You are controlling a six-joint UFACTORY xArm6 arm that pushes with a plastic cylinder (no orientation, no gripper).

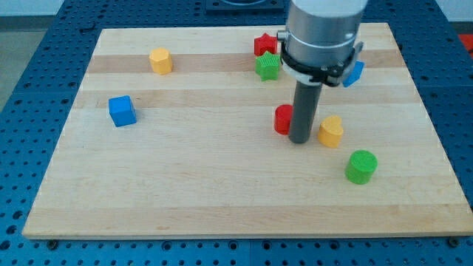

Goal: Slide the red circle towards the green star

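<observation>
No jaws here, just my tip [299,140] touching the red circle [282,119] mid-frame, green star [268,66] above it. Tabletop [192,185] count: two each of red, green, yellow, blue.

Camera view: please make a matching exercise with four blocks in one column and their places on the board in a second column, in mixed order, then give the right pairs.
Blocks:
1. blue cube
2. green cylinder
3. red star
4. red circle

Places:
A. just left of my tip
B. view's top, above the green star
C. view's left
D. view's lower right

Pairs: 1-C, 2-D, 3-B, 4-A
</observation>
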